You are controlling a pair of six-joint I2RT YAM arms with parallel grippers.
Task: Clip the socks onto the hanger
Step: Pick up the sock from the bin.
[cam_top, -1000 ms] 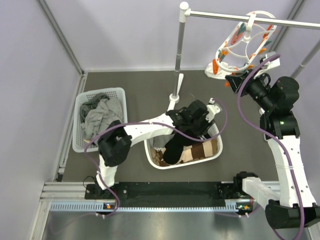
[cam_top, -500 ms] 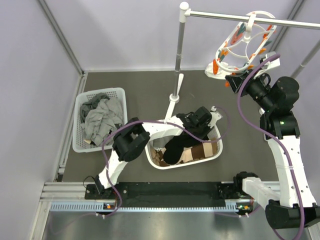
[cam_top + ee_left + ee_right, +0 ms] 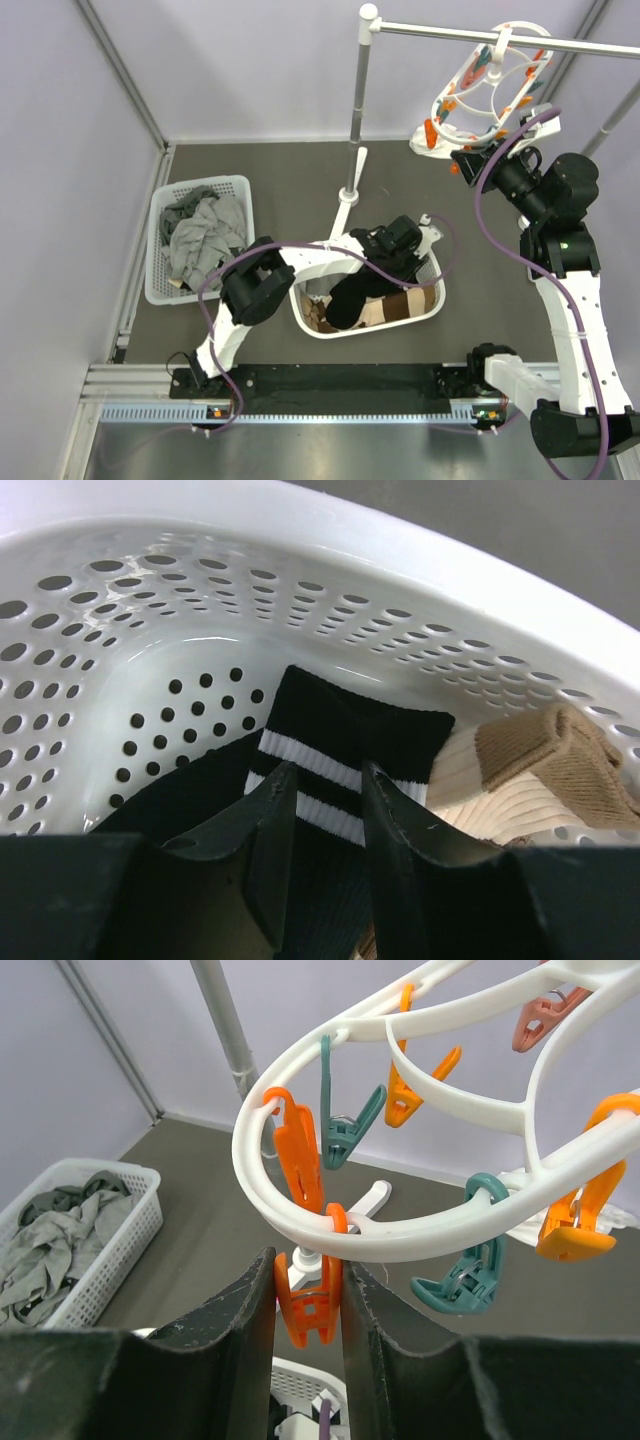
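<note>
My left gripper (image 3: pixel 378 272) reaches down into a white mesh basket (image 3: pixel 300 312). In the left wrist view its jaws (image 3: pixel 328 772) are part open over the cuff of a black sock (image 3: pixel 350 725) with two white stripes. The sock shows as a dark heap in the top view (image 3: pixel 348 297). Tan socks with brown bands (image 3: pixel 560 762) lie beside it (image 3: pixel 408 302). The white oval hanger (image 3: pixel 490 88) hangs from a rail at the upper right. My right gripper (image 3: pixel 457 160) is shut on an orange peg (image 3: pixel 312 1305) under the hanger's outer ring (image 3: pixel 420 1235).
A second white basket (image 3: pixel 160 285) with grey garments (image 3: pixel 200 232) stands at the left. The rail's upright pole (image 3: pixel 357 110) and its foot stand behind the sock basket. Teal (image 3: pixel 465 1280) and orange pegs hang round the held one. Purple walls close in on both sides.
My left arm has lowered its gripper into the sock basket onto the black sock. The right arm and the hanger have not moved.
</note>
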